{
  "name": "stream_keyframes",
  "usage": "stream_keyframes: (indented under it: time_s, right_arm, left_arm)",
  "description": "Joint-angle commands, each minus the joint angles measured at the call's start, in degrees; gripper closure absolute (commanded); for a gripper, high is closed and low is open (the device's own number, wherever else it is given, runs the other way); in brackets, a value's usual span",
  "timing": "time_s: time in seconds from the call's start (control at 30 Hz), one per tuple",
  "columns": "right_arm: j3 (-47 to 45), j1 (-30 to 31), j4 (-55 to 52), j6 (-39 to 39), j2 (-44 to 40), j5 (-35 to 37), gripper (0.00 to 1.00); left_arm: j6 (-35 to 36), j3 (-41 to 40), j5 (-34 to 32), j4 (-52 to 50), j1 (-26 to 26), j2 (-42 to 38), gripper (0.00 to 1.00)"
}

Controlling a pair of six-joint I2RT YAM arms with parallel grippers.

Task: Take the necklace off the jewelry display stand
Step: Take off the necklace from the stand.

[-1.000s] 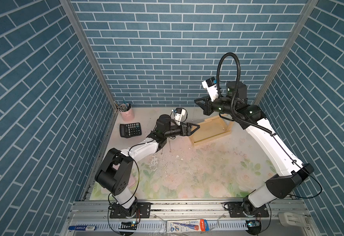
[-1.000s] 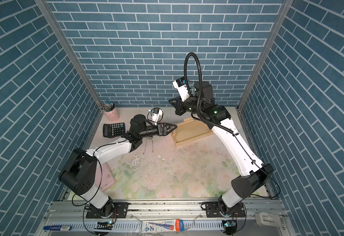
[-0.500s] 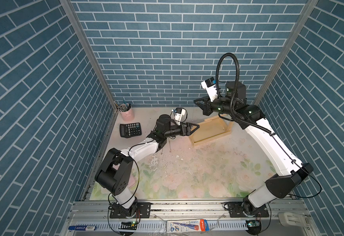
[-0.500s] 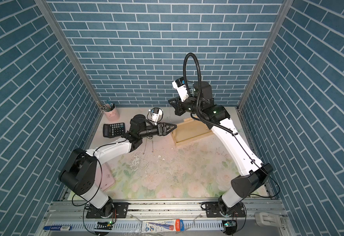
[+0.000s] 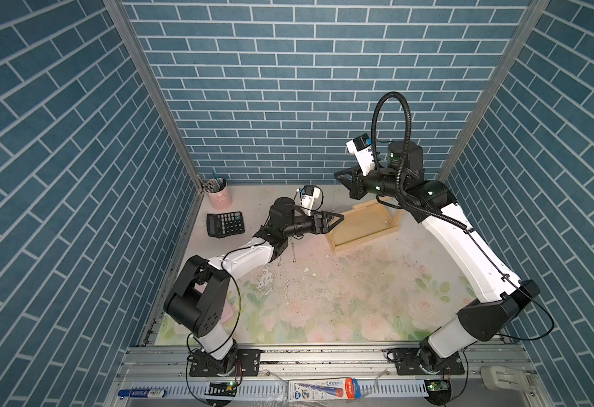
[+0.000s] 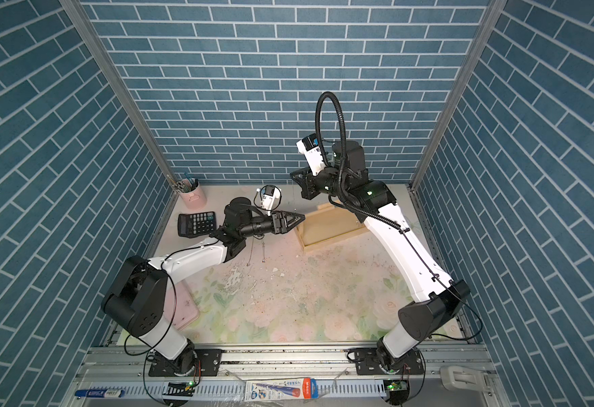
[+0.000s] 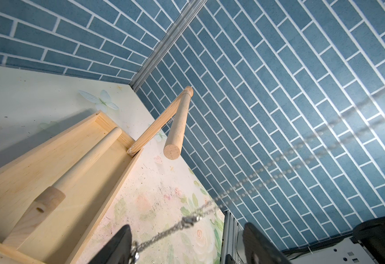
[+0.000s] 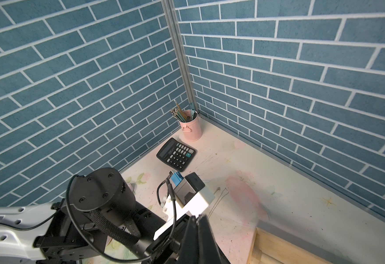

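Precariously, the necklace [image 7: 190, 220] stretches from lower centre to upper right of the left wrist view. It drapes off the left gripper [image 5: 338, 219], whose jaws stand wide apart, toward the right gripper [image 5: 338, 175], apparently pinched shut on it. Fine chain [image 7: 171, 119] also clings by the dowel bar [image 7: 179, 121] of the jewelry display stand [image 7: 49, 160] at centre; a hard pull could snag there and topple it.

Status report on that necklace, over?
Right tool shut on necklace. Left tool open around it. Necklace clear of jewelry display stand. Second chain on far post.
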Motion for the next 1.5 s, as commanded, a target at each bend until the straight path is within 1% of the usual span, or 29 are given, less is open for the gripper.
stream_keyframes:
  time_s: [0.0, 0.23, 0.33, 0.5, 0.67, 1.03, 1.17, 1.47]
  right_arm:
    - [1.18, 0.44, -0.03, -1.76, 0.31, 0.25, 1.00]
    - [1.17, 0.37, -0.13, -1.85, 0.20, 0.52, 1.00]
    - [1.17, 0.39, -0.17, -1.84, 0.16, 0.43, 1.00]
    - [1.16, 0.41, -0.08, -1.85, 0.17, 0.60, 1.00]
    - [1.45, 0.41, -0.15, -1.85, 0.28, 0.70, 1.00]
    - [1.83, 0.41, -0.39, -1.93, 0.42, 0.60, 1.00]
    - [1.92, 0.36, -0.55, -1.93, 0.32, 0.60, 1.00]
    - [1.86, 0.37, -0.61, -1.89, 0.45, 0.69, 1.00]
  left_arm:
    - [0.22, -1.15, 0.61, 1.39, 0.27, -0.43, 0.24]
    - [0.28, -1.63, 0.61, 1.59, 0.31, -0.43, 0.26]
    - [0.27, -1.76, 0.60, 1.58, 0.31, -0.43, 0.29]
    - [0.33, -1.70, 0.70, 1.61, 0.28, -0.46, 0.37]
    - [0.39, -1.84, 0.83, 1.47, 0.27, -0.51, 0.43]
    - [0.75, -1.58, 0.72, 0.99, 0.26, 0.17, 0.45]
    - [0.63, -1.33, 0.65, 1.26, 0.30, 0.87, 0.48]
    - [0.63, -0.96, 0.53, 1.52, 0.29, 1.94, 0.50]
